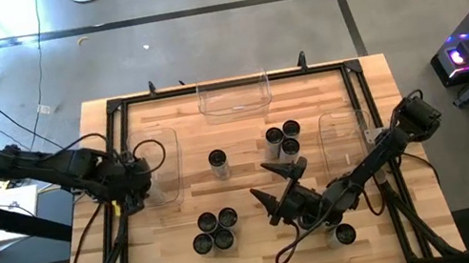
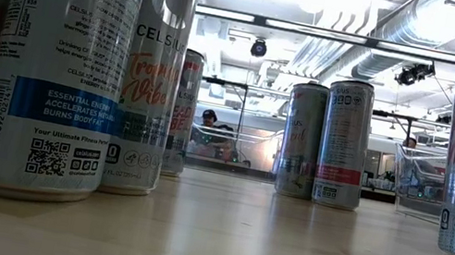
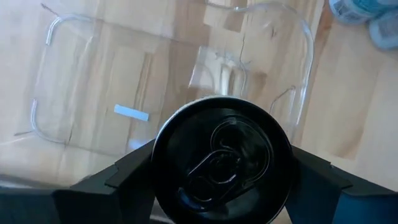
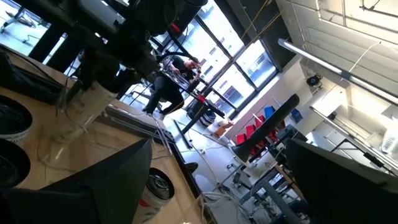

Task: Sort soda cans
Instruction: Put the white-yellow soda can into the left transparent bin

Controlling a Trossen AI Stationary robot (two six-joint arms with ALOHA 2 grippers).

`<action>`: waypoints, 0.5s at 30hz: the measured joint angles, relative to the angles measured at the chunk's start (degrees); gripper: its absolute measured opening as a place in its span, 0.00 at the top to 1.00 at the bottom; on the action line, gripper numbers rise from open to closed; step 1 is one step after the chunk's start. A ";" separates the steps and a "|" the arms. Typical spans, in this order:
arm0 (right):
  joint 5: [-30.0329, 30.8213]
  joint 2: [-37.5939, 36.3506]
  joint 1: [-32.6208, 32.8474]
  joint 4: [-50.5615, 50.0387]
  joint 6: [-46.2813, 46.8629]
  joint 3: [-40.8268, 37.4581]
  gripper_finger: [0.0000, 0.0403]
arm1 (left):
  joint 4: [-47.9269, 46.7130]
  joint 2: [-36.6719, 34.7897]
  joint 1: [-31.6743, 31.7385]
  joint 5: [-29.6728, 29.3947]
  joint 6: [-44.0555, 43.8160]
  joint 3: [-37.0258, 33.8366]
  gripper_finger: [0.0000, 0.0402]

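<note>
My left gripper (image 1: 135, 189) stands over the clear left bin (image 1: 162, 159), shut on a soda can whose dark round top (image 3: 221, 162) fills the left wrist view. My right gripper (image 1: 275, 187) hovers open near the table's middle, nothing between its fingers. Other soda cans stand upright on their bases on the wood: one alone (image 1: 219, 161), three together (image 1: 284, 138), and several in a cluster (image 1: 215, 232). In the low view these cans (image 2: 59, 70) stand close up, and no gripper shows there. My left gripper pinches the can between its two fingers (image 3: 124, 177), on opposite sides of the wall just below the top rim (image 3: 159, 177). The fingers come steeply from above. The can is upright over the left bin (image 3: 56, 112); whether its base touches the bin's floor is hidden.
A second clear bin (image 1: 233, 95) sits at the far edge and a third (image 1: 344, 136) at the right. More cans (image 1: 342, 233) stand under my right arm near the front. A black frame (image 1: 114, 109) edges the table. Bare wood lies between the can groups.
</note>
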 joint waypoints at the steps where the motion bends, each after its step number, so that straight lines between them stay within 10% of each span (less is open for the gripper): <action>1: 0.02 0.00 0.00 0.02 -0.32 0.00 0.09 | 0.01 -0.14 0.00 0.15 0.02 -0.39 0.33; 15: -0.36 -0.03 -0.68 0.02 0.48 0.00 0.09 | 0.03 -0.33 0.02 3.27 -1.65 -0.81 0.23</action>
